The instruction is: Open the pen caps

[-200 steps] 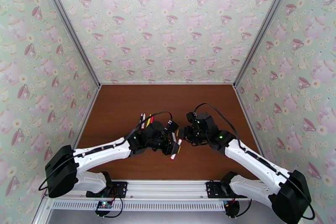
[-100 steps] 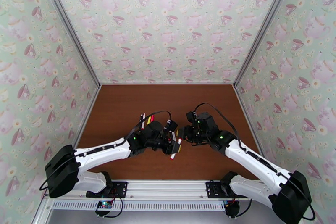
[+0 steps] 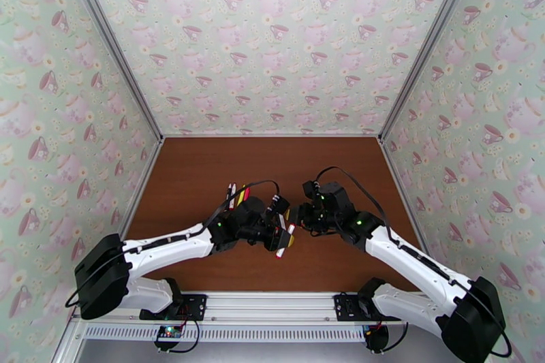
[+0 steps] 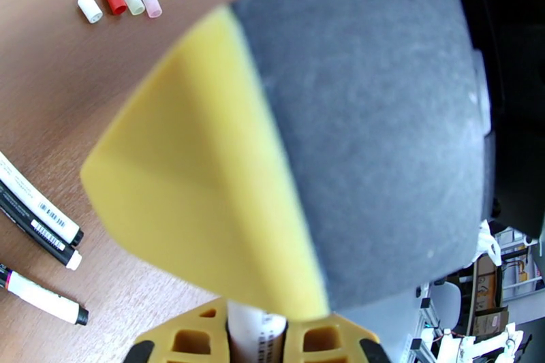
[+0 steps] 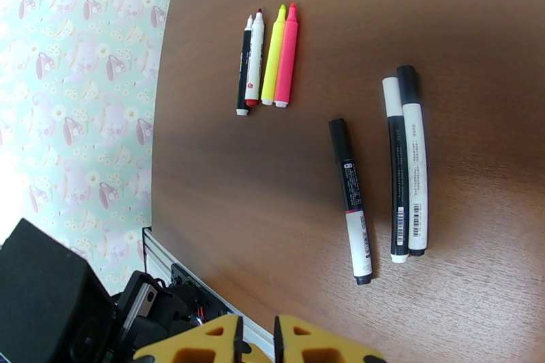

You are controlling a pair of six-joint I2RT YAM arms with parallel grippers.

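Since the earlier frame my left pincer [image 4: 257, 338] has stayed closed; it still pinches a white pen [image 4: 252, 322] above the desk [image 4: 54, 99]. My right pincer [image 5: 257, 340] is slightly open beside it. Four loose caps [image 4: 119, 3] lie in a row on the desk.

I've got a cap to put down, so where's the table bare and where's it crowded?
Bare: the far half of the table up to the back wall, and the strip right of the right arm. Crowded: the middle, where the left gripper holds a pen beside the right gripper, and the left, with four pens in a row.
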